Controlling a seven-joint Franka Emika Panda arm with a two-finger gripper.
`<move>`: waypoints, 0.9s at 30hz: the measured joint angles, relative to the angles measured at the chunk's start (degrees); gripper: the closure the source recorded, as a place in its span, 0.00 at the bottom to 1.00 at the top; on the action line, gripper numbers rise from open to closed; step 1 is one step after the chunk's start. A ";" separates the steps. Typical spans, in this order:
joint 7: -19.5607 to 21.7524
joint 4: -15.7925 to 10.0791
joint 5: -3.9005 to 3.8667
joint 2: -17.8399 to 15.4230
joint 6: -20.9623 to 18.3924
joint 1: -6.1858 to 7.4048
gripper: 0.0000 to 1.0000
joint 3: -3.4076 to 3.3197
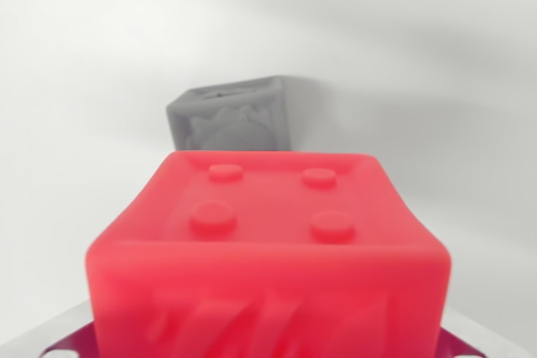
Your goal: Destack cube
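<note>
A red cube [268,249] fills my view, a grey cube [226,116] behind; my gripper's hold is unseeable, so slipping is possible.

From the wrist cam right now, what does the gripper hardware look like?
Almost none of it shows. The red cube fills the foreground and hides the fingers. Only slivers of light grey, metallic-looking hardware flank its bottom corners, edged dark maroon with small pale holes. No cables or markings visible. A grey cube sits behind.
</note>
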 joint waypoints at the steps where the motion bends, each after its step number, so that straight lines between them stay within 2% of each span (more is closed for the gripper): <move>1: 0.31 -0.08 0.04 -0.05 0.03 0.00 1.00 -0.09; 27: 8.74 -2.55 1.08 -1.81 0.71 -0.03 1.00 -2.38</move>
